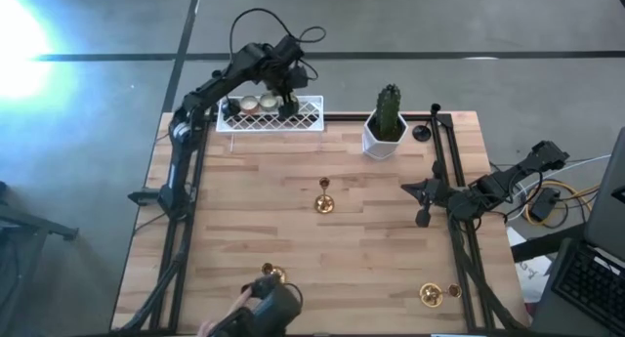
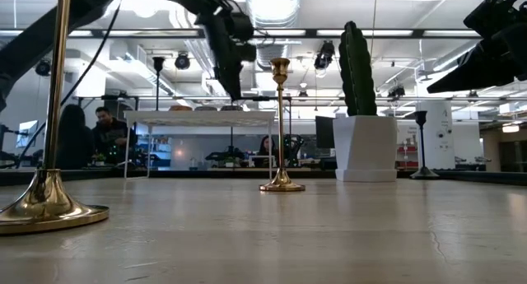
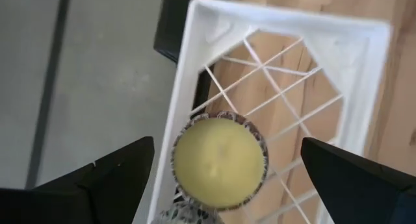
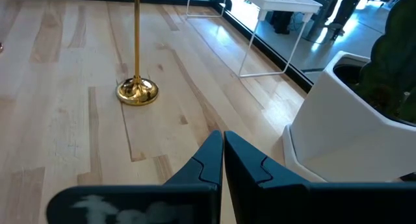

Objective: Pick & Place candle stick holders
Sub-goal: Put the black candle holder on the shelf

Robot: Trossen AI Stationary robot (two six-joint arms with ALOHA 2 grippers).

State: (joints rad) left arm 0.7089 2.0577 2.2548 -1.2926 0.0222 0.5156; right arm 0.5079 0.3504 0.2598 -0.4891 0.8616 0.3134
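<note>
Now left claw (image 3: 221, 175) wide open, empty — cream cup (image 3: 220, 161) between fingers, in tray (image 3: 364, 87).

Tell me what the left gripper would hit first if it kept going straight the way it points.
Probably the low round cream-gold cup lying in the white lattice tray: it sits centred between the open left gripper fingers. How far off it is remains unclear.

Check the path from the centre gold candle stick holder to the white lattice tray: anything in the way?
Nothing visible. Bare wood lies between the centre gold holder and the tray. The cactus pot stands off to the side. The open left gripper hangs over the tray; the shut right gripper waits aside.
</note>
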